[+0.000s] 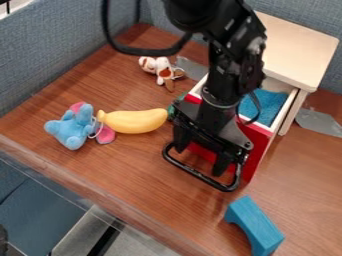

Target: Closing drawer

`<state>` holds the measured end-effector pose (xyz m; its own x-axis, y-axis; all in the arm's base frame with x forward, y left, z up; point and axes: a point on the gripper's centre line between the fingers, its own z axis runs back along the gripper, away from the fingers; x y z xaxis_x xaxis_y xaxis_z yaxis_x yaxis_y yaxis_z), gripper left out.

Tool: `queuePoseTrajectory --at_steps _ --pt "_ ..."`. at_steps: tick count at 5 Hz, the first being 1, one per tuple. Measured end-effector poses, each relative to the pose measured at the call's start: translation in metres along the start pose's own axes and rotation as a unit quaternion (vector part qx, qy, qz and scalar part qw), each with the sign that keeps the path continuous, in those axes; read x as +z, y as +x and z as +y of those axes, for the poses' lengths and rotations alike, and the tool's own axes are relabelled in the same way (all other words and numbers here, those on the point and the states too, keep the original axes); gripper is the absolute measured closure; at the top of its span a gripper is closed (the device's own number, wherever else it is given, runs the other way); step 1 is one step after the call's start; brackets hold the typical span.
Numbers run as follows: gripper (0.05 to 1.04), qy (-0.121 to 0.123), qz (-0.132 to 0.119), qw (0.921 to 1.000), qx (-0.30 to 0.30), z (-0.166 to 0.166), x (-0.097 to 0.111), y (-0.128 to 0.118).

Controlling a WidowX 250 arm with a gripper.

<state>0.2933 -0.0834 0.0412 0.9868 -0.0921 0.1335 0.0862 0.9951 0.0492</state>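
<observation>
The black gripper point(202, 153) hangs in front of the drawer's red front, its two fingers apart and nothing seen between them. Pulled out of the pale wooden cabinet point(304, 47), the drawer point(255, 142) has a red front panel and whitish side walls. Blue cloth-like material point(267, 106) lies inside it. The arm and gripper hide the middle of the red front and part of the drawer's interior. Whether the gripper touches the panel, I cannot tell.
Left of the drawer lie a yellow toy banana point(133, 121) and a blue plush toy point(70, 127). A small white and brown plush point(161, 68) lies farther back. A blue arched block point(255, 226) is near the front edge. Grey tape point(319, 121) sticks beside the cabinet.
</observation>
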Motion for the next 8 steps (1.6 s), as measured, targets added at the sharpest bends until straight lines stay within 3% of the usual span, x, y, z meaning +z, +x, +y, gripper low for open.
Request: queuePoseTrajectory --at_steps 2,5,6,8 --pt "0.083 -0.007 -0.017 0.9996 0.022 0.001 0.001 0.026" --pt "0.084 -0.004 -0.037 0.9978 0.055 0.016 -0.001 0.061" --pt "0.085 0.005 -0.054 0.9966 0.062 0.020 -0.002 0.074" --pt "0.089 0.010 -0.054 0.9960 0.070 0.024 -0.022 0.099"
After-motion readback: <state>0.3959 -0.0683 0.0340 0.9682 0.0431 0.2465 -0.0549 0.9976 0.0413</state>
